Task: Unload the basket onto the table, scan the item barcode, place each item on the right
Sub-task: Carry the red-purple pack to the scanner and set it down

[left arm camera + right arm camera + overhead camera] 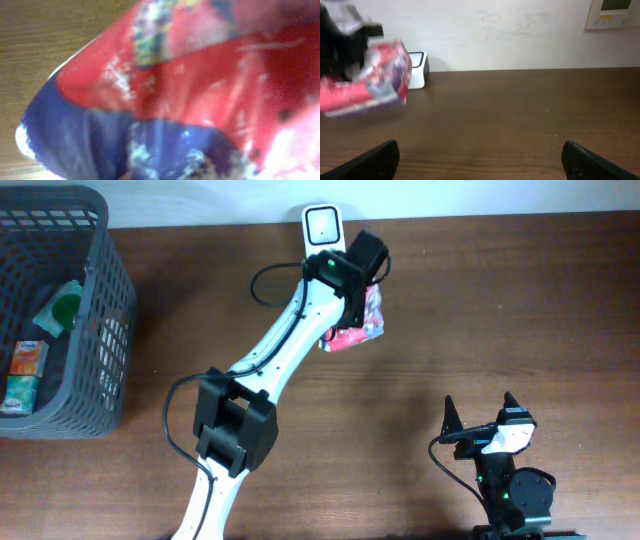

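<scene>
Overhead first: the left tool point(362, 285) reaches up toward 12 o'clock and carries the snack packet point(355, 330), red, pink and bluish, clear of the white scanner point(322, 225), which stands at the tabletop's point(520, 300) 12 o'clock edge. The packet hangs at the scanner's 5 o'clock, near it but not touching. At 9 o'clock we see the grey mesh basket point(112, 310) holding a green pouch point(62, 305) and small cartons point(25, 365); we cannot read their print from here. At 5 o'clock the right tool point(480, 408) sits spread wide with nothing in it. From 1 to 4 o'clock the brown wood lies open.

Left wrist now: the packet point(190, 100) fills nearly everything, red above and blue below, hiding the fingers. Its lettering is too blurred to read. A wedge of tabletop point(40, 45) shows at 10 o'clock.

Right wrist: both fingertips point(375, 160) stand far apart at the bottom corners. The packet point(375, 80) hangs at 9 o'clock, the scanner point(417, 70) just behind it against the wall. At 1 o'clock, a wall panel point(615, 12) carries a small display we cannot read.
</scene>
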`<state>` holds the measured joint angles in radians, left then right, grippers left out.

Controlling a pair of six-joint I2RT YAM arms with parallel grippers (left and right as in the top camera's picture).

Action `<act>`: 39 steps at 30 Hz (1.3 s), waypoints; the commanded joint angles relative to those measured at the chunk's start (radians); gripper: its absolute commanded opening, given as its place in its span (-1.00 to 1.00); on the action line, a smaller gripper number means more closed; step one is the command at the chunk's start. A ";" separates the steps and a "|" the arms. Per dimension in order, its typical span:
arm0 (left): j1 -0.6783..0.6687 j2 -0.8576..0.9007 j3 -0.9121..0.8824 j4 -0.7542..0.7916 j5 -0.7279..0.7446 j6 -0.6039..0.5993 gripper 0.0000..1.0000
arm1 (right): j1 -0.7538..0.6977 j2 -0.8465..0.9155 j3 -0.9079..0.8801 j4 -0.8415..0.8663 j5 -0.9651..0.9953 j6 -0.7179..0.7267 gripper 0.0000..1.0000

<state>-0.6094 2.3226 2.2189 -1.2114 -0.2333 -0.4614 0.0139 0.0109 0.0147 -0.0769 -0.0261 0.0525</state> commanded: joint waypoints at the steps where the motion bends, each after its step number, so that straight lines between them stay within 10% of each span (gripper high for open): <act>1: 0.004 -0.020 -0.072 0.026 -0.033 0.007 -0.52 | 0.006 -0.007 -0.009 -0.001 0.005 0.008 0.97; 5: 0.008 -0.020 -0.075 0.026 -0.037 0.007 0.01 | 0.006 -0.007 -0.009 -0.001 0.005 0.008 0.97; 14: 0.093 -0.079 0.154 -0.072 -0.040 0.008 0.47 | 0.006 -0.007 -0.009 -0.001 0.005 0.008 0.97; 17: 0.149 -0.122 0.304 -0.173 -0.040 0.008 0.96 | 0.006 -0.007 -0.009 -0.001 0.005 0.008 0.97; 39: 0.813 -0.340 0.411 -0.241 0.053 -0.018 0.99 | 0.006 -0.007 -0.009 -0.001 0.005 0.008 0.97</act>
<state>0.0971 2.0045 2.6118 -1.4548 -0.1833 -0.4564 0.0139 0.0109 0.0147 -0.0769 -0.0261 0.0528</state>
